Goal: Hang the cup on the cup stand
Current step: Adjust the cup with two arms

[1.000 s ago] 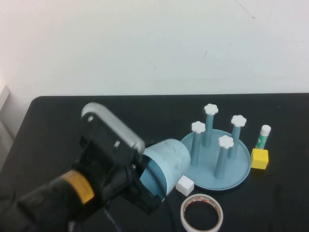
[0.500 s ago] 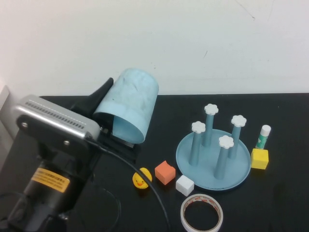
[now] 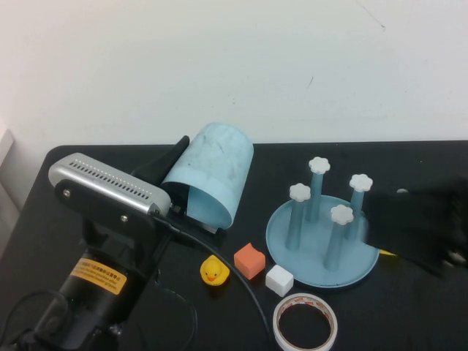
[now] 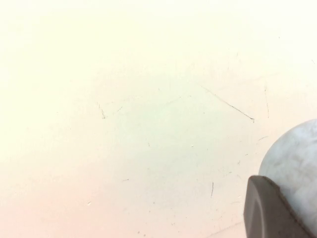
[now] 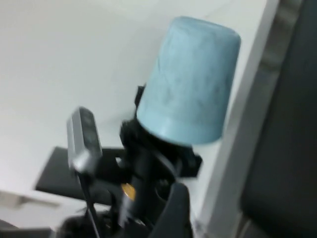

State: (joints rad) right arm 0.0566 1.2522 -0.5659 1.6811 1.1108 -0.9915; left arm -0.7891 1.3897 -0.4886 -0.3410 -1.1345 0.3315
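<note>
A: The cup (image 3: 212,172) has swung nearer the cup stand (image 3: 322,252) since a moment ago, and a dark blur has come in over the stand's right.

B: Left end effector (image 3: 178,191) pinches it aloft, axis tilted, mouth down toward the tabletop (image 3: 88,164).

A: That blur is the right end effector (image 3: 417,230); its fingers can't be made out.

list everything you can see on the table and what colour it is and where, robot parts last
cup: 1, pale blue, raised upside down, held left of stand
stand: 1, teal, four white-capped posts, table right
duck: 1, yellow, front centre
orange cube: 1, beside duck
white cube: 1, by stand's front edge
tape: 1, white roll, front
left gripper: shut on cup, raised at left
right gripper: dark blur at right of stand
</note>
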